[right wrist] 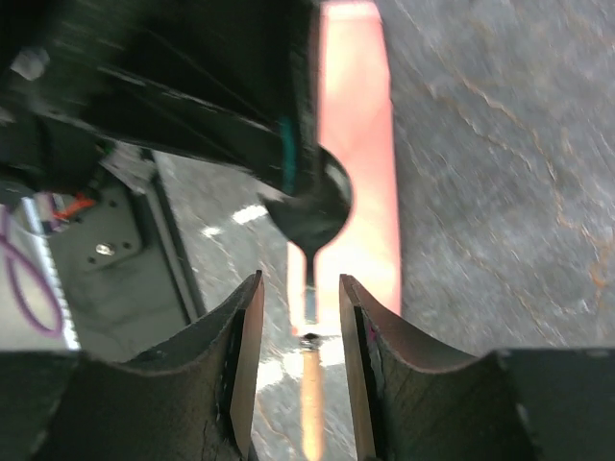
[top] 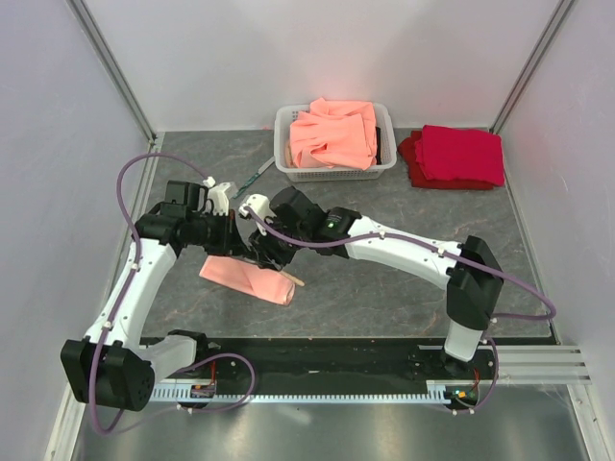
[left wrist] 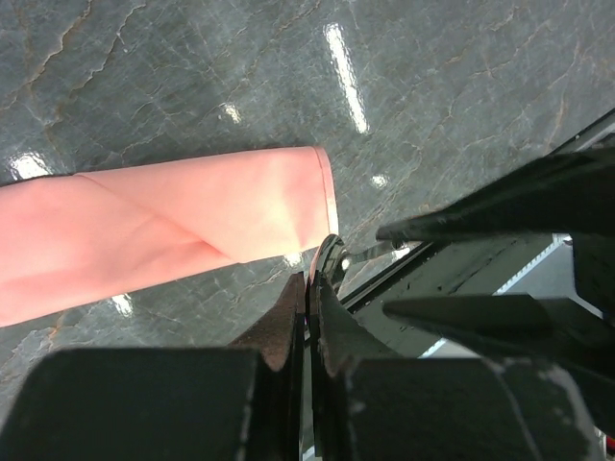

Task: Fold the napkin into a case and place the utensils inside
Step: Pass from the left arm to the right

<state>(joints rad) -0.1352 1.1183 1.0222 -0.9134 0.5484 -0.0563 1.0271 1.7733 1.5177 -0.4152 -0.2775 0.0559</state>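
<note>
Your left gripper [left wrist: 309,284] is closed tight, and it seems to pinch the bowl of the spoon [right wrist: 312,206] by its edge. Your right gripper [right wrist: 300,284] stands half open around the thin stem of this spoon, with a gap on each side, so it grips nothing yet. The napkin [left wrist: 173,230] lies folded as a long pink band on the grey table [left wrist: 461,86], just under both grippers.

I judge the step is to take the spoon over at the stem. Please centre the stem between the right fingers before you close, so it does not twist. Open the left one only when the right grip is firm. Then aim the spoon to the open end of the band; which end is open, I cannot tell.
</note>
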